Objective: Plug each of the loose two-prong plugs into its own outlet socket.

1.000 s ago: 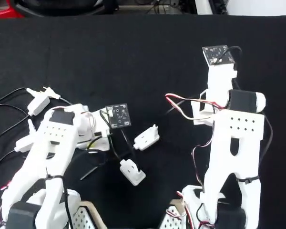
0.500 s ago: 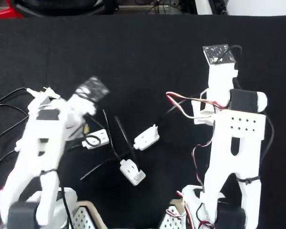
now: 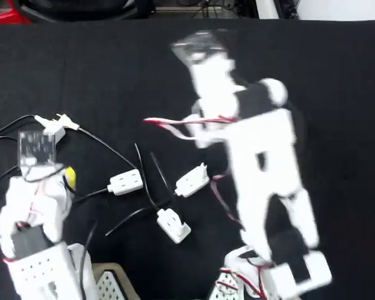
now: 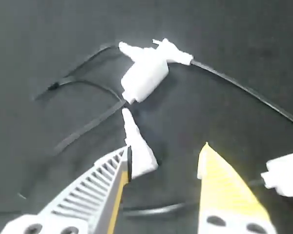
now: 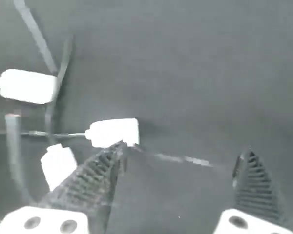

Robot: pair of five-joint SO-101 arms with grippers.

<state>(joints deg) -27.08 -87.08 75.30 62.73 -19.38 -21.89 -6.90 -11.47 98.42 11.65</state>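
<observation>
Black cloth [image 3: 112, 75] covers the table, and I read the high view as a clock face from its centre. At 9 o'clock a big plug [image 3: 52, 130] and a small plug [image 3: 65, 119] lie touching, loose on the cloth, each with a thin black cord [image 3: 106, 147] running off. None of them sits in a socket. The first socket [image 3: 125, 181] lies at 8 o'clock, the second socket [image 3: 192, 180] close in at 6, and the third socket [image 3: 173, 225] farther out at 6, all three apart from one another. My left arm [image 3: 34, 206] is at 8 o'clock near the table edge. The left gripper [image 4: 166, 148] hangs over the cloth with its grey and yellow fingers spread and nothing between them. A third plug [image 4: 139, 146] lies just beside the grey fingertip, with the two touching plugs beyond it. My right arm [image 3: 256, 156] stretches from 5 o'clock up towards 12, blurred. The right gripper [image 5: 184, 151] has its dark fingers wide apart and empty above the cloth, the three sockets off to one side.
</observation>
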